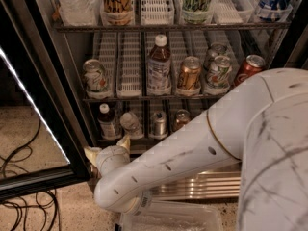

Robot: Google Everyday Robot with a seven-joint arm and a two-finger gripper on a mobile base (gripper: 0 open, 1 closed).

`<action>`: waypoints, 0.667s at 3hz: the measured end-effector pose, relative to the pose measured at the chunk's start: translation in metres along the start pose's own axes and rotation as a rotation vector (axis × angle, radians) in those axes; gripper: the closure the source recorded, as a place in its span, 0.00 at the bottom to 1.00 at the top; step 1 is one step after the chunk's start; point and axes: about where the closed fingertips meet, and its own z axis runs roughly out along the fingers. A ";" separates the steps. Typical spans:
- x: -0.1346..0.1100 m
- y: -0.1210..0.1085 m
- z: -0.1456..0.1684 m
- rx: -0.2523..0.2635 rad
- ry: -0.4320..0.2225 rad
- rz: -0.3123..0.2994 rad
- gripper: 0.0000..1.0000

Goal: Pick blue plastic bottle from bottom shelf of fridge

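Note:
The blue plastic bottle [107,121] stands upright at the left end of the bottom shelf [144,139] of the fridge [67,76]; it has a white cap, dark drink and a pale label. My gripper [108,149] is just below and in front of it, at the shelf's front edge, not touching it. Its two cream fingertips [91,153] are spread apart and hold nothing. My white arm hides the right part of the bottom shelf.
A clear bottle lying on its side and two cans [158,124] are to the bottle's right on the bottom shelf. A taller white-capped bottle [159,66] and several cans are on the rack above. The open glass door [29,109] is at left, with cables [21,177] on the floor. A clear bin [168,218] lies below the arm.

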 end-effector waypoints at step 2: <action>0.010 0.008 0.000 0.068 -0.047 0.004 0.27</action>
